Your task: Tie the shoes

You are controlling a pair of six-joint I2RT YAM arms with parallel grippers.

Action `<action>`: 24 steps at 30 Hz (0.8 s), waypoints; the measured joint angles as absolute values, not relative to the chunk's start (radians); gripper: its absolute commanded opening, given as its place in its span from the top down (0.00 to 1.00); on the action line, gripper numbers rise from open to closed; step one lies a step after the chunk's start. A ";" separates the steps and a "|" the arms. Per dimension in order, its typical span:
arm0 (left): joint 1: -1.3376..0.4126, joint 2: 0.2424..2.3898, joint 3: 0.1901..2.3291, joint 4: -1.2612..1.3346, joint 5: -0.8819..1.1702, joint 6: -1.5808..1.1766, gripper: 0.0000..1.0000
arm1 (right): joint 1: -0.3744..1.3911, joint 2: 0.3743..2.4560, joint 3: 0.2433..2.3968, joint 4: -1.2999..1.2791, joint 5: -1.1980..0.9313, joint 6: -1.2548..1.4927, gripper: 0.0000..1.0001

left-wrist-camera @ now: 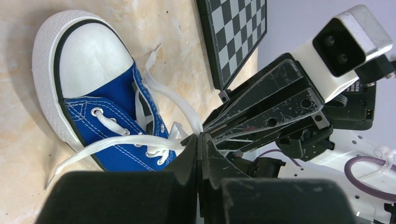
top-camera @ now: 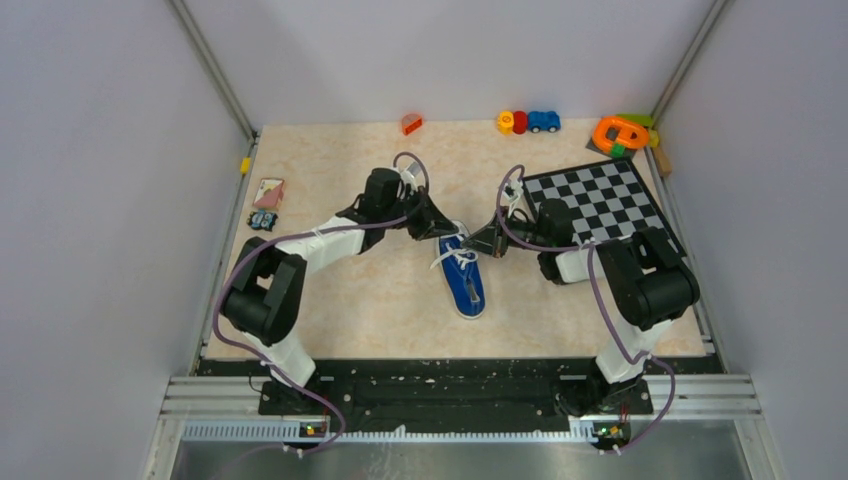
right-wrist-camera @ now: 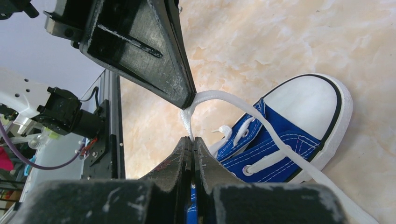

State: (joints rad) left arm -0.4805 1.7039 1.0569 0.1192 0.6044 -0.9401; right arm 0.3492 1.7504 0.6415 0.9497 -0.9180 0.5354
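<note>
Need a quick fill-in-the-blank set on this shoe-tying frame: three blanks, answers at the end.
1. The left hand and the right hand are each ___ on a white lace.
2. The canvas of the sneaker is ___.
3. The checkerboard lies on the robot's ___ side.

Missing words: shut; blue; right

Beige table [top-camera: 350,320] carries sneaker [top-camera: 466,285], checkerboard [top-camera: 600,200], toy car [top-camera: 543,121].
</note>
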 measured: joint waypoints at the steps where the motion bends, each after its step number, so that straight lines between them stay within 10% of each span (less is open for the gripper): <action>1: -0.480 1.703 1.050 0.125 0.604 -0.940 1.00 | 0.349 1.750 0.641 0.949 -0.918 0.536 0.96; 24: -0.484 1.704 1.003 0.197 0.621 -0.932 1.00 | 0.349 1.757 0.641 0.944 -0.918 0.542 1.00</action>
State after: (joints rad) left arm -0.4835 1.7039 1.0035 0.1967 0.6209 -0.9321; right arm 0.3492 1.7565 0.6415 0.9436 -0.9180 0.5423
